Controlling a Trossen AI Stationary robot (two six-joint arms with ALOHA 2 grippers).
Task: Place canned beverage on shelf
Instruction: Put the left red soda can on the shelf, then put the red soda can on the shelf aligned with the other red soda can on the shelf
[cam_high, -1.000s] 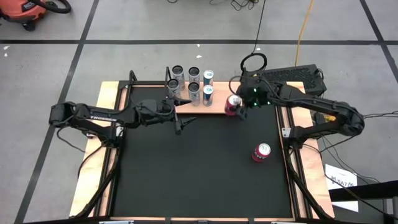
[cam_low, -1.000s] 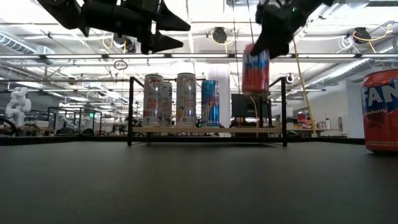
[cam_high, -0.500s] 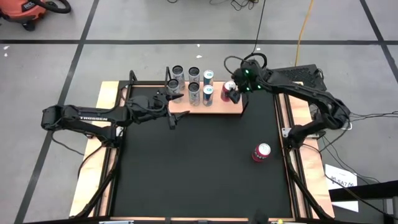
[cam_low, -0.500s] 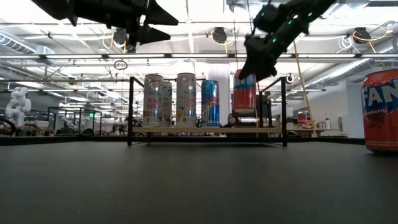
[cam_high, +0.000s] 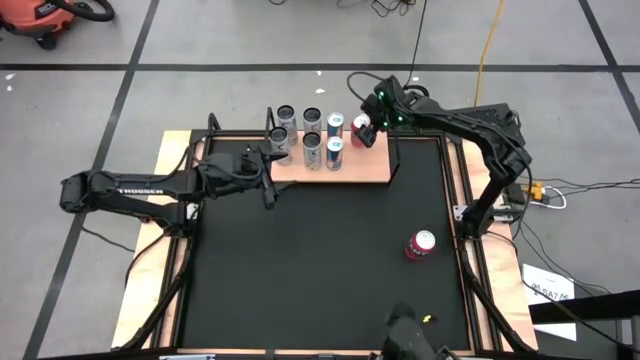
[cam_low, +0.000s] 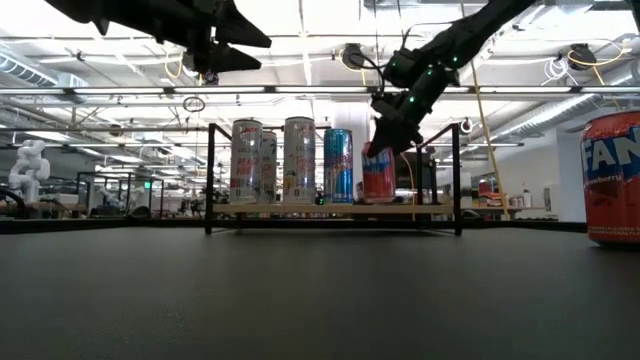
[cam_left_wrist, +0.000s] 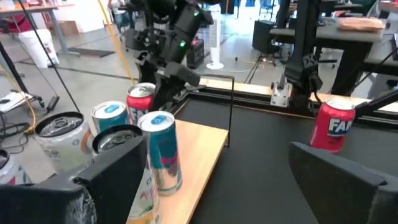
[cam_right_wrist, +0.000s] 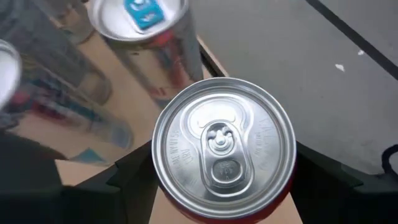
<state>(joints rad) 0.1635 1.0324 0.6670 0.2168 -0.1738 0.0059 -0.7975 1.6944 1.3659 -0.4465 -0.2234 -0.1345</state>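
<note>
Right gripper (cam_high: 366, 133) clamps red can (cam_high: 360, 130) on shelf (cam_high: 360, 170).
Can stands upright at shelf's back edge, beside blue cans (cam_high: 335, 125).

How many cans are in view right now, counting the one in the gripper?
8. Six tall slim cans clustered on the shelf, one red can held by the right gripper over the shelf's back edge, one red can on the black tabletop.

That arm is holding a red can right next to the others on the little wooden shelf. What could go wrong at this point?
The right gripper holds the red can close beside the blue can, so a sideways drift might knock that neighbour over. The red can sits near the back edge of the shelf; released too far back, it could tip off. Pulling away with the jaws not fully open might drag the can along.
</note>
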